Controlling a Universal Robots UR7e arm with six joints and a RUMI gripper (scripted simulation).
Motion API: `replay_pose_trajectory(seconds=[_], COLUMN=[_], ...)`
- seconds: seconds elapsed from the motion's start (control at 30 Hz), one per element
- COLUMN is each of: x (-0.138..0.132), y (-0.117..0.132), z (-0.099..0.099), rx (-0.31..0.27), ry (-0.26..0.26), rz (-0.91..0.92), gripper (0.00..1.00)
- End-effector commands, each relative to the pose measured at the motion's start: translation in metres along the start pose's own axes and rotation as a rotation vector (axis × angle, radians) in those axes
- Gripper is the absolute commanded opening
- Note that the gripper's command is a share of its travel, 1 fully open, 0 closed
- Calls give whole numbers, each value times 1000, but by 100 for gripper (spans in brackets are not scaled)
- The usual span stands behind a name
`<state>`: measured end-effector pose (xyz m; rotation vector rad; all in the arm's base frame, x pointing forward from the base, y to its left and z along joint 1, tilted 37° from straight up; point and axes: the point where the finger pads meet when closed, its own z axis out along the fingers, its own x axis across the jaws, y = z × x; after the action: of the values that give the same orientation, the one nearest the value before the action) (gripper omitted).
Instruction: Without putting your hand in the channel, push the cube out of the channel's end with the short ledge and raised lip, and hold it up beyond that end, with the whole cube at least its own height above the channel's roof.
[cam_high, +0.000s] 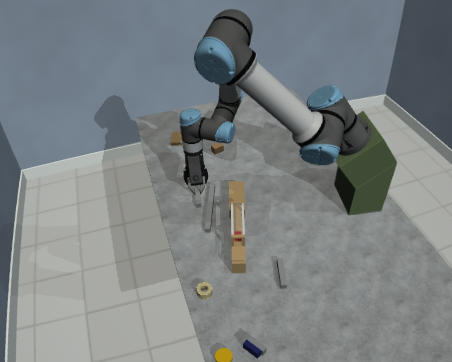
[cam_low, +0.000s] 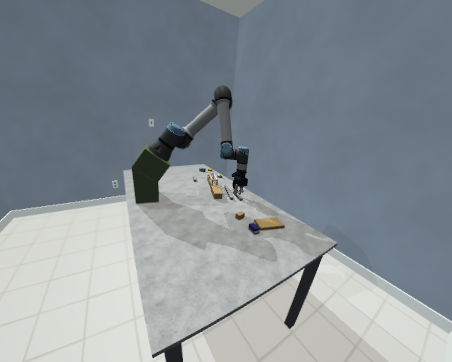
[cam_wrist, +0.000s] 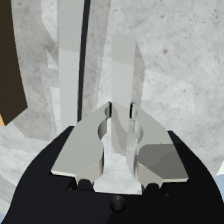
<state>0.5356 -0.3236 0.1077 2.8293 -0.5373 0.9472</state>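
The wooden channel (cam_high: 236, 191) (cam_low: 216, 192) stands mid-table; its dark side shows at the left in the wrist view (cam_wrist: 9, 65). The red cube (cam_high: 238, 233) shows inside it between white rails, partly hidden by a crosswise strip. Which end has the short ledge and lip is too small to tell. My gripper (cam_high: 196, 190) (cam_low: 238, 191) (cam_wrist: 120, 103) is low at the table beside the channel, outside it. Its fingertips are shut on a short grey bar (cam_high: 198, 201) (cam_wrist: 123, 60), against both its sides. The bar lies on or very near the table.
A longer grey bar (cam_high: 210, 207) (cam_wrist: 69, 65) lies between gripper and channel. Another grey bar (cam_high: 281, 274) lies beyond the channel. A ring (cam_high: 204, 296), yellow disc (cam_high: 223, 355) and blue block (cam_high: 252, 348) lie further off. An orange block (cam_low: 240, 215) and wooden board (cam_low: 269, 223) lie behind the gripper.
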Motion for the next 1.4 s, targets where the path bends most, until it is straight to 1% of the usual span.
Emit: replay_pose_trajectory(seconds=[0.0, 0.57, 0.77, 0.93, 1.0, 1.37], x=[1, 1, 1, 0, 0, 0], y=[0, 0, 0, 0, 0, 0], z=[0, -1, -6, -20, -20, -72], rx=[-1, -1, -1, -1, -1, -1], ry=[1, 1, 1, 1, 1, 1], rz=[0, 0, 0, 0, 0, 0], gripper=[0, 0, 0, 0, 0, 0])
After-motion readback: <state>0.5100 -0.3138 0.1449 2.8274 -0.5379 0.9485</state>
